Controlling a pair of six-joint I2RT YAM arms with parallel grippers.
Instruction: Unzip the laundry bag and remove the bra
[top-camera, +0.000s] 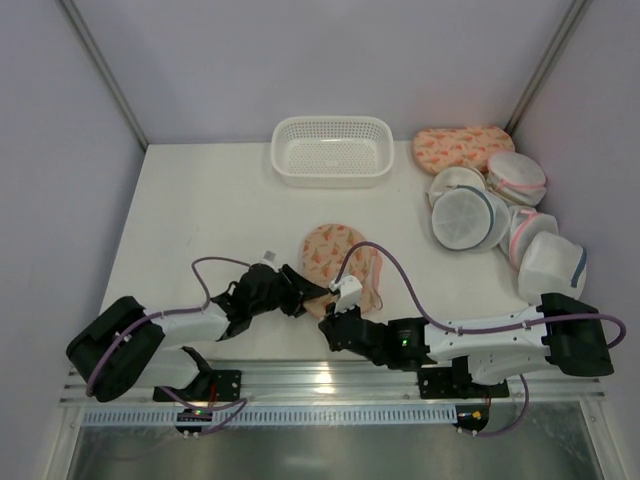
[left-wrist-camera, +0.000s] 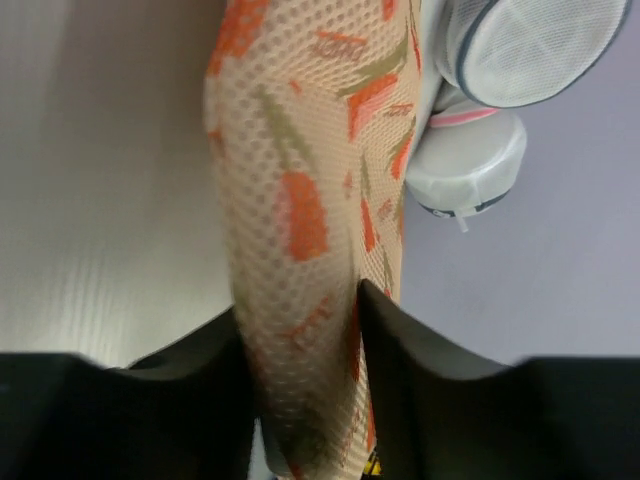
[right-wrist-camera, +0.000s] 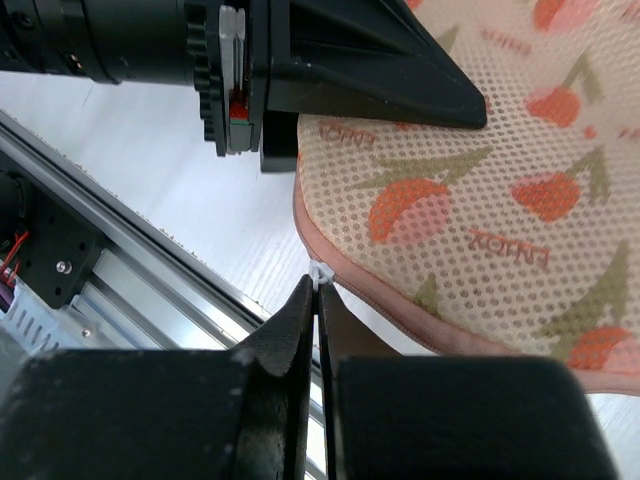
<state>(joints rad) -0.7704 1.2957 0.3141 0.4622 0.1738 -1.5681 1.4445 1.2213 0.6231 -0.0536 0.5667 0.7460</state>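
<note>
Laundry bag (top-camera: 338, 258): padded mesh fabric, cream-peach, orange-red flower print with olive stems, pink edging. Lies on white table (top-camera: 200, 220), centre, near front edge. Pink edge looks closed along stretch seen in right wrist view; inside hidden. Near-left part pulled up into fold, between closing left gripper (left-wrist-camera: 300, 305) fingers. Small white tab (right-wrist-camera: 320, 272) on pink edging sits at tips of closed right gripper (right-wrist-camera: 318, 292).

A white table (top-camera: 200, 220) is carrying everything. A white basket (top-camera: 332, 150) is sitting at its far middle, the laundry bag (top-camera: 335, 255) is lying near the front centre, another printed bag (top-camera: 462, 146) is resting at the far right, and round white mesh bags (top-camera: 465, 218) are crowding the right side.
</note>
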